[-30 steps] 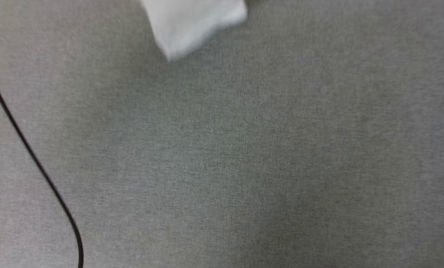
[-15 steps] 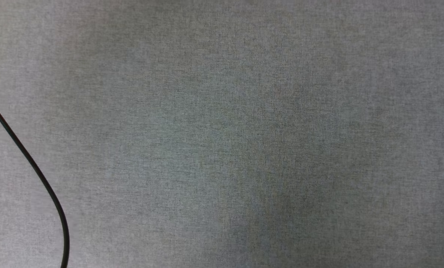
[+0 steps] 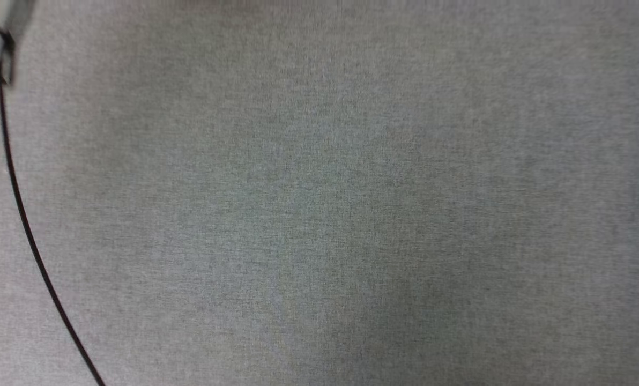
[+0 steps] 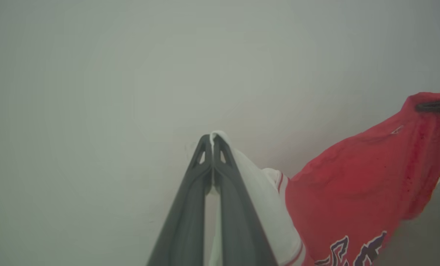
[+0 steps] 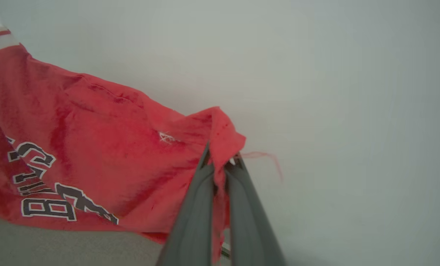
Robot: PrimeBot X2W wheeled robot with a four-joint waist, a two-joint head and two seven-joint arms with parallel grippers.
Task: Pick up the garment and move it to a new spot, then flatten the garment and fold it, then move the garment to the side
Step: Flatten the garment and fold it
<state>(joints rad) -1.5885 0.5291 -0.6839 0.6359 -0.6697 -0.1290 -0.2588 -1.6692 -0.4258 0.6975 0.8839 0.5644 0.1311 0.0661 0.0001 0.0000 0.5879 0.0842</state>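
Between the left claw and the right claw, both clenched on fabric, the garment is held aloft: white sleeve at 6 o'clock, red corner at 3 o'clock in the left wrist view, presumably so that it can be moved taut.

Place unclear, prob. lab: grey cloth surface, blk cable.

grey cloth surface wide open centre & right, thin black cable curving down left edge, blurred clip top-left corner
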